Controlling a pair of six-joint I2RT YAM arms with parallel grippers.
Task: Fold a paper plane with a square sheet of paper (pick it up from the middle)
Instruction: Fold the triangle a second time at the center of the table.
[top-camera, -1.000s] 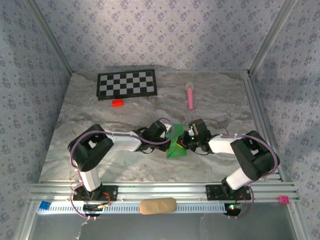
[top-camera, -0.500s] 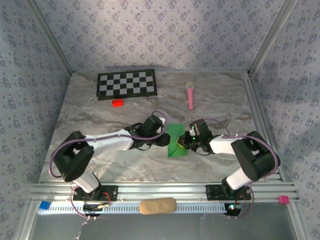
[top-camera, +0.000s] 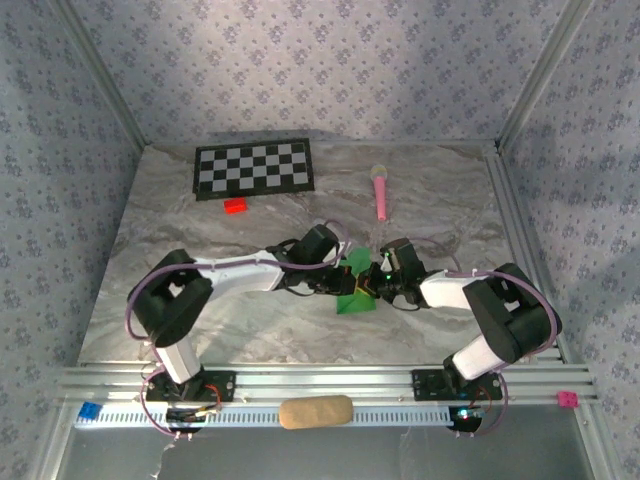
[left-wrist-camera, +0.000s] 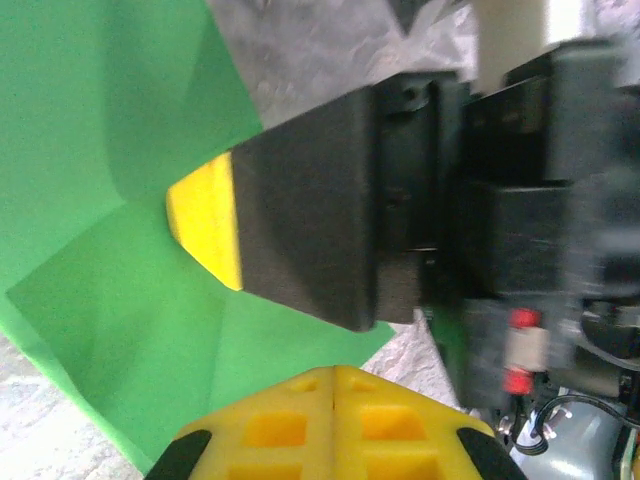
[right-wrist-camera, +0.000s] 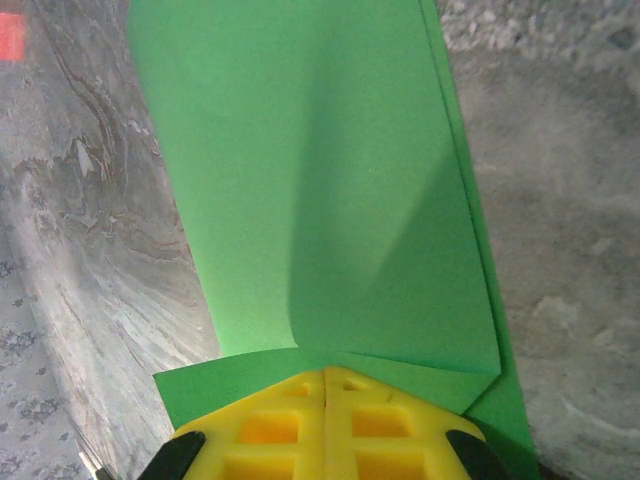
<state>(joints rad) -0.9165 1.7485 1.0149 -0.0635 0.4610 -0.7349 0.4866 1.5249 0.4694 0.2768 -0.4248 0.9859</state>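
Over the grey marbled table (top-camera: 200, 320), ringed by patterned walls (top-camera: 300, 70), the square sheet of paper (top-camera: 354, 303) is held down by the right gripper (top-camera: 368, 288).

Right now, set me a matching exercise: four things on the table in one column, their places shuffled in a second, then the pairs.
Things:
1. green sheet of paper
2. checkerboard
3. pink microphone toy
4. red block

Places:
A. at the back, left
B. just in front of the checkerboard's near edge
C. in the middle, between the two arms
D. at the back, right of centre

Pairs: 1-C, 2-A, 3-D, 4-B
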